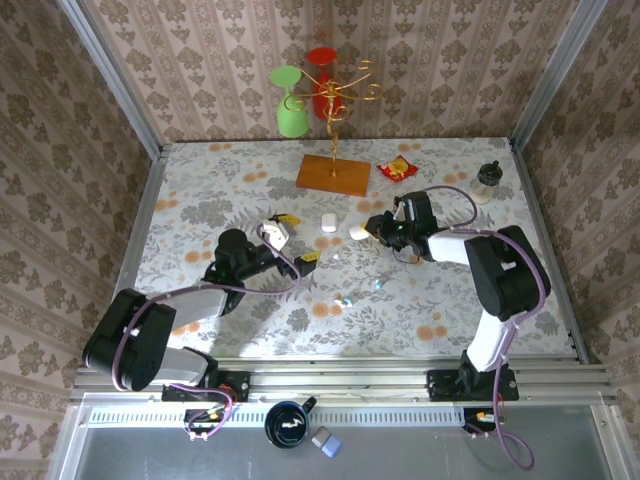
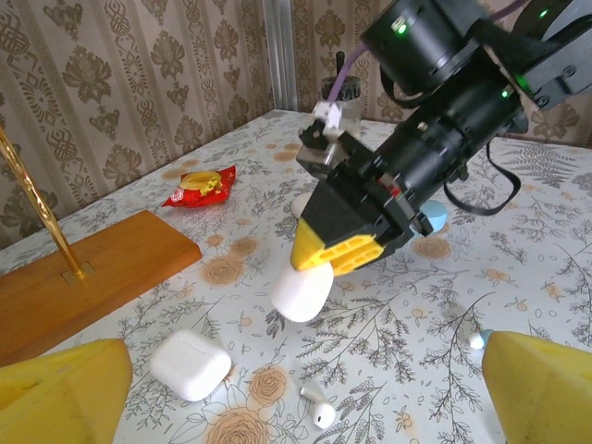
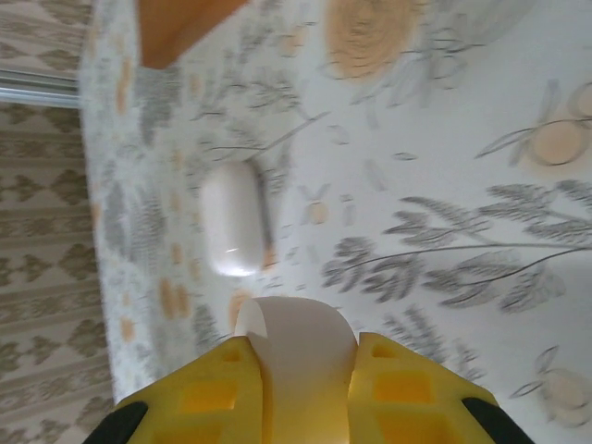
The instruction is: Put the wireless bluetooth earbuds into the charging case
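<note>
My left gripper (image 2: 305, 372) is open, its yellow fingers (image 2: 65, 393) wide apart well above the table. A white earbud (image 2: 322, 413) lies on the cloth between them, touching neither. In the top view this gripper (image 1: 300, 237) sits left of centre, with the earbud (image 1: 336, 253) just ahead of it. My right gripper (image 2: 335, 248) is shut on a white charging case (image 2: 302, 292), held just above the table. The right wrist view has the held case (image 3: 301, 356) between the yellow fingers (image 3: 412, 393). A second white case (image 2: 190, 364) rests on the table to the left.
Another small earbud (image 2: 476, 340) lies by my right finger, and two pale-blue ones (image 1: 345, 300) lie nearer the front. A pale-blue case (image 2: 433, 218) sits behind the right arm. At the back stand a wooden base (image 1: 333, 174) with a golden cup stand, a red packet (image 1: 397, 169) and a small jar (image 1: 489, 177).
</note>
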Robot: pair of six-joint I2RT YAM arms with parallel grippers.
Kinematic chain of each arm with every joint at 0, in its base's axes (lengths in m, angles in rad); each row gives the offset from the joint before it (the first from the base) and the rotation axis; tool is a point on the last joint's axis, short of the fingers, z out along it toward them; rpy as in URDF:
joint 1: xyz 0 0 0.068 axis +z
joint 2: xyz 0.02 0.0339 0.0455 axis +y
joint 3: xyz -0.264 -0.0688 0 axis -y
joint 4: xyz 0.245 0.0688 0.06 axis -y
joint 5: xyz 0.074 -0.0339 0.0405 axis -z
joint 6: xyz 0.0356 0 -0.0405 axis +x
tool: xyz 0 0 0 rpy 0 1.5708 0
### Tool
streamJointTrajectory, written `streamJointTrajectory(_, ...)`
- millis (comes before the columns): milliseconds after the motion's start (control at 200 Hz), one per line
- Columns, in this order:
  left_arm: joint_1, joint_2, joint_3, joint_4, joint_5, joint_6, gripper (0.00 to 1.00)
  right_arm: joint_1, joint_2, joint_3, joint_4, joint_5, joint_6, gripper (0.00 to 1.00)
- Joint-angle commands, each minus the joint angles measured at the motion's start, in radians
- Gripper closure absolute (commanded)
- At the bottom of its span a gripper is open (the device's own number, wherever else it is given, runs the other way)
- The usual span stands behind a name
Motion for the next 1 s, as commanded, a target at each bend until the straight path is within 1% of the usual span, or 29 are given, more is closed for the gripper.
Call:
streamJointTrajectory(0, -0.002, -0.024, 0.018, -0.039, 0.022, 0.025, 0.0, 0.008, 0.05, 0.055, -0.01, 0.053, -0.046, 0.88)
streamJointTrajectory(90, -0.001, -0.023, 0.021, -0.049, 0.016, 0.024, 0.0, 0.009, 0.082, 0.08, -0.029, 0.075, -0.051, 0.86)
streamJointTrajectory(145, -0.001, -0.023, 0.023, -0.052, 0.012, 0.021, 0.0, 0.009, 0.092, 0.09, -0.03, 0.081, -0.052, 0.82)
streamJointTrajectory(235, 0.004, -0.025, 0.023, -0.056, 0.009, 0.009, 0.0, 0.011, 0.09, 0.104, -0.051, 0.088, -0.084, 0.7)
streamJointTrajectory(310, 0.009, -0.029, 0.032, -0.09, 0.003, -0.002, 0.0, 0.01, 0.068, 0.109, -0.077, 0.095, -0.14, 0.55)
streamJointTrajectory(365, 0.009, -0.034, 0.035, -0.108, 0.0, 0.004, 0.0, 0.011, 0.041, 0.107, -0.106, 0.106, -0.19, 0.47)
streamJointTrajectory(445, 0.009, -0.036, 0.034, -0.115, -0.004, 0.014, 0.0, 0.01, -0.008, 0.105, -0.162, 0.114, -0.267, 0.38)
streamJointTrajectory(550, 0.009, -0.037, 0.043, -0.132, 0.001, 0.021, 0.0, 0.011, -0.093, 0.097, -0.257, 0.141, -0.379, 0.3)
streamJointTrajectory(675, 0.005, -0.037, 0.056, -0.151, 0.009, 0.024, 0.0, 0.011, -0.205, 0.091, -0.429, 0.248, -0.517, 0.24)
streamJointTrajectory(800, 0.004, -0.036, 0.075, -0.186, 0.02, 0.041, 0.0, 0.008, -0.297, 0.13, -0.662, 0.469, -0.702, 0.15)
streamJointTrajectory(850, 0.003, -0.036, 0.079, -0.191, 0.022, 0.047, 0.0, 0.005, -0.313, 0.159, -0.758, 0.538, -0.779, 0.14)
streamJointTrajectory(865, 0.003, -0.036, 0.08, -0.193, 0.022, 0.05, 0.0, 0.004, -0.315, 0.172, -0.787, 0.553, -0.801, 0.13)
streamJointTrajectory(935, 0.003, -0.035, 0.085, -0.199, 0.023, 0.055, 0.0, -0.003, -0.31, 0.224, -0.92, 0.632, -0.868, 0.11)
streamJointTrajectory(995, 0.003, -0.032, 0.088, -0.194, 0.022, 0.06, 0.0, -0.013, -0.296, 0.257, -0.989, 0.65, -0.912, 0.1)
